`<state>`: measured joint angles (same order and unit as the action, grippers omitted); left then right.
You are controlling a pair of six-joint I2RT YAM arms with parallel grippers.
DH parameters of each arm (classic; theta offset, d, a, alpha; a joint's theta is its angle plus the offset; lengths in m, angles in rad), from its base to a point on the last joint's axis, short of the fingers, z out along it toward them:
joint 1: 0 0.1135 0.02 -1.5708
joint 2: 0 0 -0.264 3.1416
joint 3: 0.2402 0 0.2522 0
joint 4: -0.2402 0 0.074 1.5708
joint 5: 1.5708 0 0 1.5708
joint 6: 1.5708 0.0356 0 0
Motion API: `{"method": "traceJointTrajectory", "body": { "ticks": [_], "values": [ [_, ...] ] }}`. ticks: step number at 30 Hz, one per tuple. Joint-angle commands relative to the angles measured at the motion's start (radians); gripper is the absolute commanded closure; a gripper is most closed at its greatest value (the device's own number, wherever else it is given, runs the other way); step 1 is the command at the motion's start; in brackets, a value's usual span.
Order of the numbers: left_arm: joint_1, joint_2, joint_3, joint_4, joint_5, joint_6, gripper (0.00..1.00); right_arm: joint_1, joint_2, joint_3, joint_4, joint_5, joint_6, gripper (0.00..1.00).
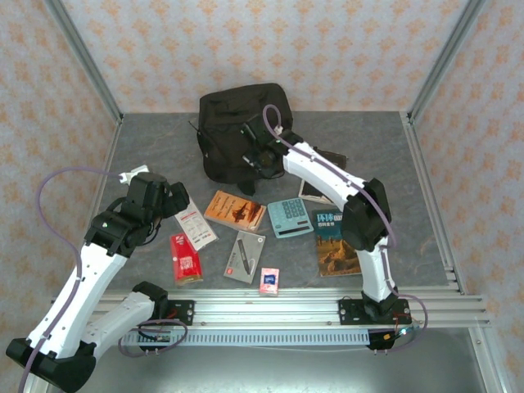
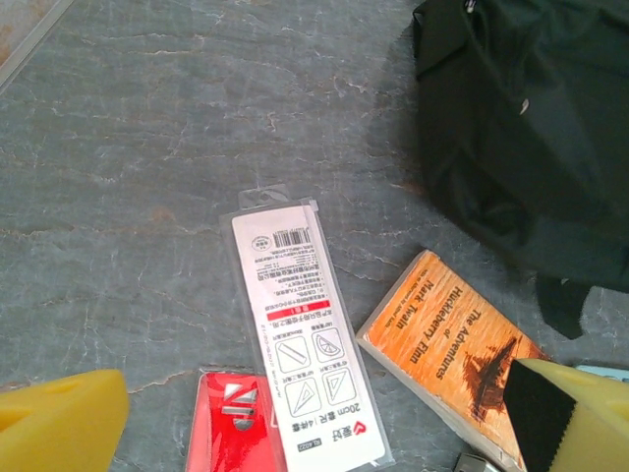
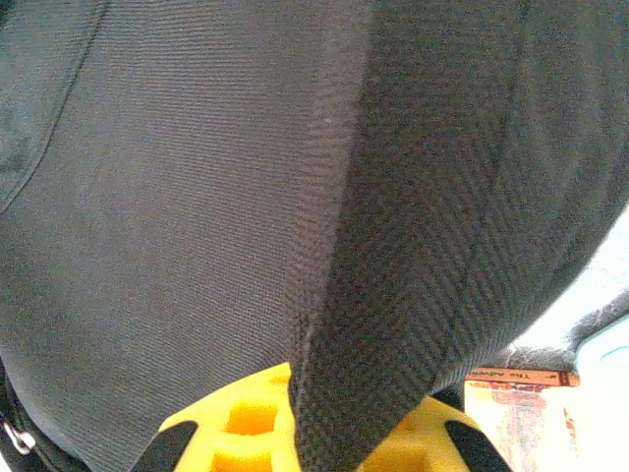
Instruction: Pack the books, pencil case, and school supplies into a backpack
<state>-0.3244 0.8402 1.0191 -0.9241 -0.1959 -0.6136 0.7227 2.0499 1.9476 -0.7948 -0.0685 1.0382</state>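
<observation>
Grey marbled tabletop (image 1: 155, 151) bears backpack (image 1: 233, 115); patterned walls (image 1: 246, 49).

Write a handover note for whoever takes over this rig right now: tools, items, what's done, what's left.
Left tool: open, holding nothing, above the white-and-red card.
Right tool: shut on a fold of the backpack.
On the table, outside the backpack: orange book, desert book, calculator, red packet, grey box, blue-and-pink box. A third book is partly hidden beyond the calculator.
Done: nothing visibly packed.
Left: load everything. Whether the backpack is unzipped cannot be told.
</observation>
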Motion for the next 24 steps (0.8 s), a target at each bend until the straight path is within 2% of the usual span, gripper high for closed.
{"method": "traceJointTrajectory", "body": {
  "ticks": [1, 7, 13, 15, 19, 24],
  "values": [
    [0.007, 0.000, 0.001, -0.027, -0.042, -0.020, 0.00, -0.016, -0.093, 0.033, -0.106, -0.035, -0.217, 1.00],
    [0.007, 0.002, 0.002, -0.024, -0.048, -0.018, 0.00, -0.084, -0.207, 0.013, -0.140, -0.210, -0.431, 1.00],
    [0.007, 0.005, 0.002, -0.022, -0.045, -0.015, 0.00, -0.142, -0.332, -0.080, -0.215, -0.251, -0.611, 1.00],
    [0.007, 0.007, 0.003, -0.022, -0.046, -0.015, 0.00, -0.173, -0.364, -0.125, -0.229, -0.301, -0.652, 1.00],
    [0.007, 0.014, 0.004, -0.021, -0.044, -0.014, 0.00, -0.217, -0.419, -0.207, -0.265, -0.269, -0.709, 1.00],
    [0.007, 0.019, 0.005, -0.019, -0.044, -0.012, 0.00, -0.291, -0.486, -0.350, -0.217, -0.201, -0.716, 1.00]
  ]
}}
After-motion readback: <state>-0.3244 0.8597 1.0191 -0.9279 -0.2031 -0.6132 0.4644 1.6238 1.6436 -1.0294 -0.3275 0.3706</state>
